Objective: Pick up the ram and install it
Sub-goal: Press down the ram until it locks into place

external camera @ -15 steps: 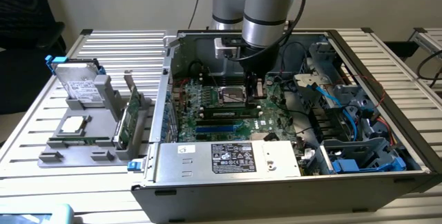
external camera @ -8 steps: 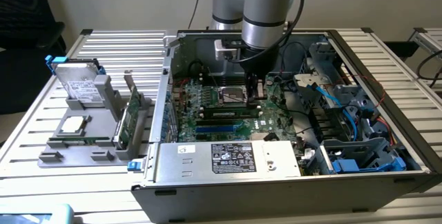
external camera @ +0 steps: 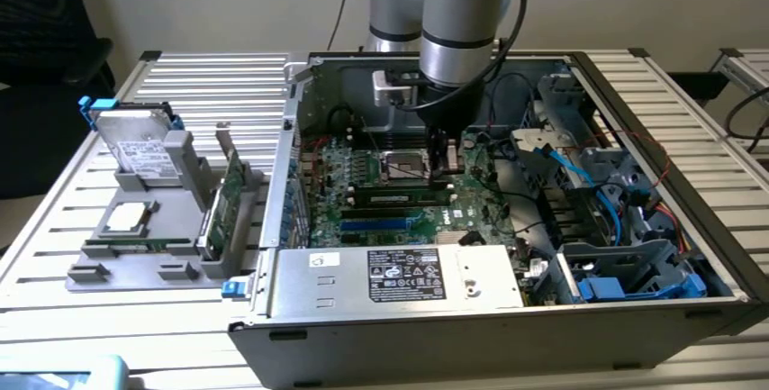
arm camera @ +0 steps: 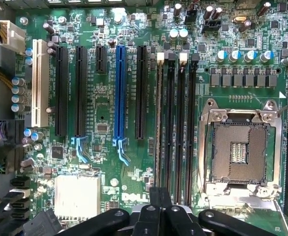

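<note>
My gripper (external camera: 447,170) hangs inside the open computer case (external camera: 625,318), just above the motherboard (external camera: 360,174) beside the CPU socket (arm camera: 240,147). Its dark fingers (arm camera: 155,196) are pressed together, shut, with nothing seen between them. They hover over the near end of the row of memory slots (arm camera: 188,123). The ram (arm camera: 159,123) stands edge-on in the outermost slot of that row, next to a white latch. From outside it appears as a long dark stick with a white label (external camera: 397,199) lying across the board.
A grey holder (external camera: 90,273) at the exterior view's left carries a hard drive (external camera: 136,149), a CPU chip (external camera: 126,219), a second green stick (external camera: 139,245) and an upright green expansion card (external camera: 229,205). The power supply (external camera: 397,275) and blue cables (external camera: 577,169) crowd the case.
</note>
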